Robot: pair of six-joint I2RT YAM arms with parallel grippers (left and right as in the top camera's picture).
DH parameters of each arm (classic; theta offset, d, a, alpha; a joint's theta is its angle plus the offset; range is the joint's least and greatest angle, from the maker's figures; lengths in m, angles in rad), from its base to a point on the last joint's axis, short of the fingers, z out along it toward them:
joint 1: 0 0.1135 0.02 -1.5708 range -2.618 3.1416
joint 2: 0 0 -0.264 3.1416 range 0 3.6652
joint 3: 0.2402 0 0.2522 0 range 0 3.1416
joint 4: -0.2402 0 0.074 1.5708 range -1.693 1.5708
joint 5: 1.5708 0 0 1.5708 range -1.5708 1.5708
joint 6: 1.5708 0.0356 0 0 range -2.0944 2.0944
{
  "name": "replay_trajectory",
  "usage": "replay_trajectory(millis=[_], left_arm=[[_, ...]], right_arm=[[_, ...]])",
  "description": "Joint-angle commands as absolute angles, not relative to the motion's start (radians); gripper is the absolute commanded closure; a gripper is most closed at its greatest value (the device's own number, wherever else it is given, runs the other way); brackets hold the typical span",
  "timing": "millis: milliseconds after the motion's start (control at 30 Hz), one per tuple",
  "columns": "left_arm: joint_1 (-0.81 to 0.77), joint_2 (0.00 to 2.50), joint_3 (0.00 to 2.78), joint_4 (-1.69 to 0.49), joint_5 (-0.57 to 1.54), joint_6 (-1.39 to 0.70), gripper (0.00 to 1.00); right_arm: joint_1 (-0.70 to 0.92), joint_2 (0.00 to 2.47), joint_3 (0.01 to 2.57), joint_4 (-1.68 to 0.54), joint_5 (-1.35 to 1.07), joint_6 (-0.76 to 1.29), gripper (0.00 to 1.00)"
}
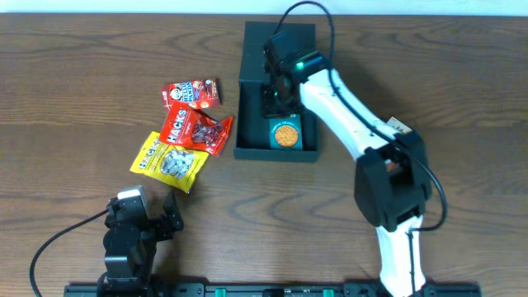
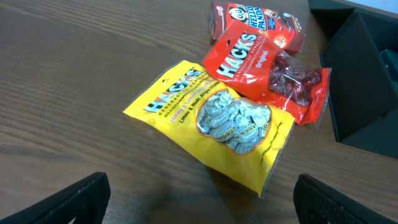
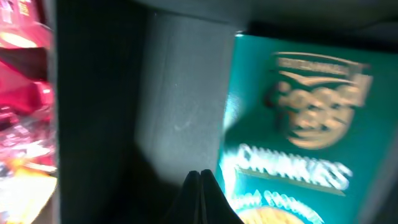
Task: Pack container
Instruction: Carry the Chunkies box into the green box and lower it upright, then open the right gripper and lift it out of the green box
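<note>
Near edge, left gripper [image 2: 205, 208]: we see both fingers spread wide apart with nothing between them; it sits at the near-left of the table [image 1: 74, 99], facing the snack bags.
Yellow bag [image 2: 217, 124]: "Hacks" pouch with a clear window of wrapped sweets. It lies flat and slanted just ahead of the left gripper, its far end touching the red bag.
Red bag [image 2: 267, 68]: "Hacks" pouch with red sweets in its window. It lies flat between the yellow bag and the small red pack, and its right corner is just beside the container's left wall.
Small red pack [image 2: 261, 22]: farthest of the three snacks, flat on the table, its near edge touching the red bag.
Container [image 1: 245, 124]: dark square box right of the snacks, about mid-table. We see the top open, with the lid flap folded back on the far side.
Teal carton [image 1: 285, 132]: "Chunkies" print, lying flat on the container floor, toward the near right.
Right gripper [image 3: 200, 180]: reaches down inside the container with its fingers pressed together and nothing between them. We see the tips over bare dark floor, right beside the carton's edge.
</note>
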State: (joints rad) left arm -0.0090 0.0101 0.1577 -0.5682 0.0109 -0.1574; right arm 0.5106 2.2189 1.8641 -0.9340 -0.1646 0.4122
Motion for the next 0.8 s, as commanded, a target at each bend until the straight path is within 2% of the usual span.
replay_trajectory(millis=[0,267,567,767], left_arm=[[-0.013,0.004,0.149,-0.567,-0.01,-0.15,0.05],[-0.013,0.004,0.15,-0.567,-0.01,-0.15,0.05],[-0.013,0.004,0.149,-0.567,-0.01,-0.15,0.05],[-0.013,0.004,0.149,-0.567,-0.01,-0.15,0.05]], right_arm=[[0.529,2.233,1.88,-0.913,-0.166,0.387,0.99],[0.537,2.293,1.88,-0.891,-0.168,0.408,0.99],[0.532,2.318,1.88,-0.94,-0.008,0.604,0.98],[0.527,2.318,1.88,-0.936,0.002,0.65,0.98]])
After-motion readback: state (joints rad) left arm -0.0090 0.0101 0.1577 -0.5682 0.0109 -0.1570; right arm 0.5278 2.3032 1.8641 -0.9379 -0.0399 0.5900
